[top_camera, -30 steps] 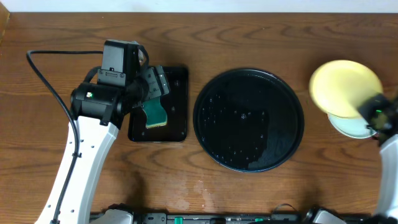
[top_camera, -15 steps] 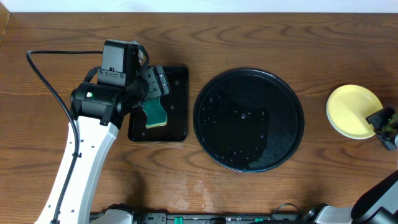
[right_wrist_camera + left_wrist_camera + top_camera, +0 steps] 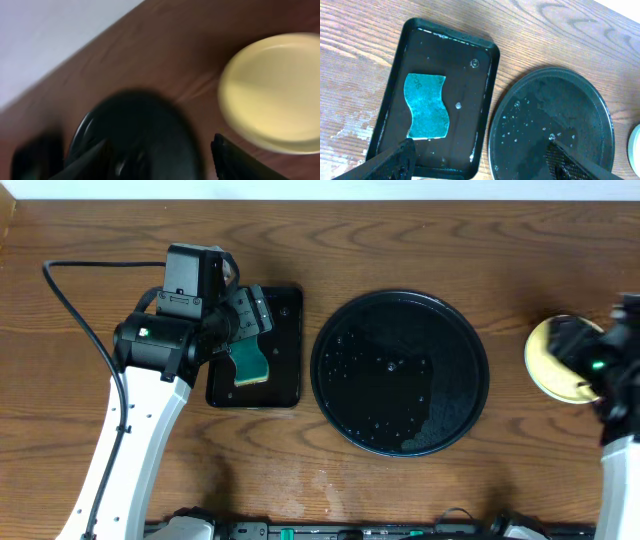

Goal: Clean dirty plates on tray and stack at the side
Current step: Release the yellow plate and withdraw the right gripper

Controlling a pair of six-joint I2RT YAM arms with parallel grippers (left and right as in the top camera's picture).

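The round black tray (image 3: 400,372) holds water drops and no plates; it also shows wet in the left wrist view (image 3: 555,115) and blurred in the right wrist view (image 3: 135,130). One yellow plate (image 3: 543,358) lies stacked on a pale green plate right of the tray, partly under my right arm (image 3: 600,370). The right wrist view shows that plate (image 3: 275,90) up and to the right of my right gripper (image 3: 160,165), which is open and empty. My left gripper (image 3: 482,165) hangs open and empty over the near end of the small rectangular tray.
A green sponge (image 3: 426,106) lies in the small rectangular black tray (image 3: 465,75) left of the round tray, also seen from overhead (image 3: 285,310). The left arm's cable (image 3: 70,300) runs over the table at the far left.
The yellow plate, held up tilted a second ago, now lies flat at the right. My right gripper has opened off it and the arm has swung over it. The left arm has not moved.
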